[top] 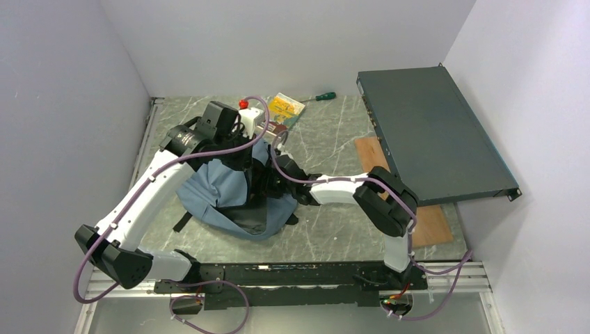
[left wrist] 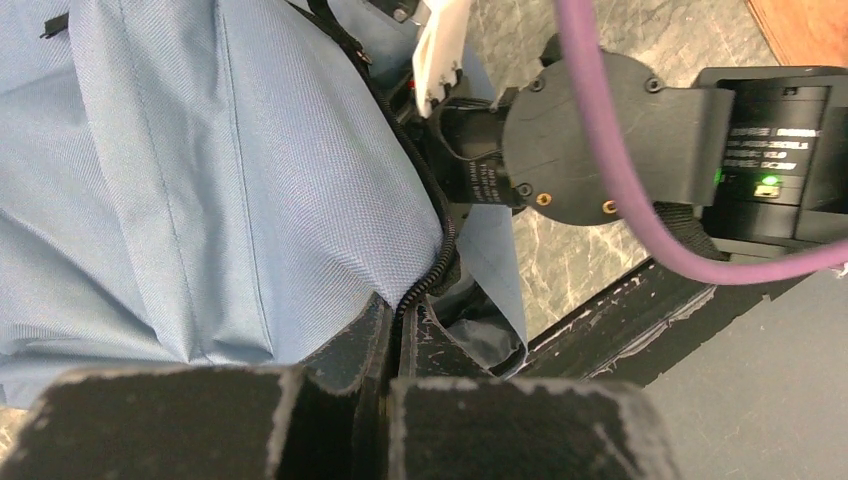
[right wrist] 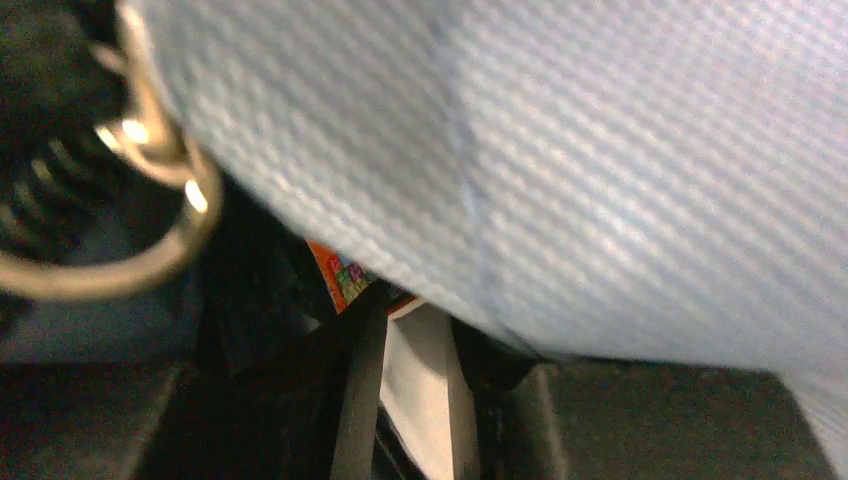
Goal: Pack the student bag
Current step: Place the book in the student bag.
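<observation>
The student bag [top: 221, 196] is a soft grey-blue backpack lying mid-table with its black-lined mouth facing right. My left gripper [top: 245, 158] is over its top; in the left wrist view the gripper [left wrist: 400, 322] is shut on the bag's black zipper edge [left wrist: 432, 275], holding the fabric [left wrist: 230, 190] up. My right gripper [top: 277, 181] reaches into the mouth. In the right wrist view it [right wrist: 415, 312] is closing on a flat book with a white page edge [right wrist: 420, 385] and an orange, colourful cover [right wrist: 340, 272], under the bag fabric [right wrist: 600, 170]. A brass ring [right wrist: 150, 200] shows at left.
A yellow-green booklet [top: 286, 108] and a green-handled screwdriver [top: 321, 97] lie at the back. A flat dark grey metal box [top: 431, 132] sits at the right over a brown board [top: 431, 224]. Walls close the left, back and right.
</observation>
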